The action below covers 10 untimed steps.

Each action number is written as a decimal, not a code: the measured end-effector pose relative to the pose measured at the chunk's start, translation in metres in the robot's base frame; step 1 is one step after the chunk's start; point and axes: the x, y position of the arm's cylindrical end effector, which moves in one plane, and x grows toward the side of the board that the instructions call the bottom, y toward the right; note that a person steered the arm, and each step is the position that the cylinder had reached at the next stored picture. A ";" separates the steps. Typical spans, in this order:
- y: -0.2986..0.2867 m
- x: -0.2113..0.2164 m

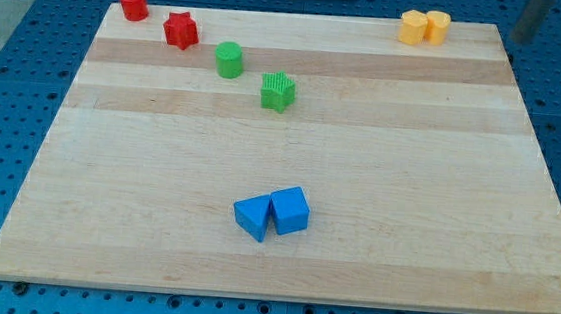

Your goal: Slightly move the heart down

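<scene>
- Looking for the heart: I'm guessing it's the right one of the two yellow blocks point(413, 27) touching at the board's point(282, 267) top right, though the shape's blurry.
- Hanging off-board at the view's top right is my rod point(529, 18); my tip is showing.
- No gripper here, so nothing's opening or clamping.
- Coming in from above the heart and nudging gently downward should be working best.

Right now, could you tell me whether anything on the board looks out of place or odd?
Nothing looks spilled, tipped or damaged. The blocks sit in pairs: two red at the top left, two green beside them, two yellow touching at the top right, two blue touching near the bottom. My tip is in view.
</scene>
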 end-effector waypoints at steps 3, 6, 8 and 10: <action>-0.089 0.029; -0.118 0.004; -0.120 0.079; -0.139 0.062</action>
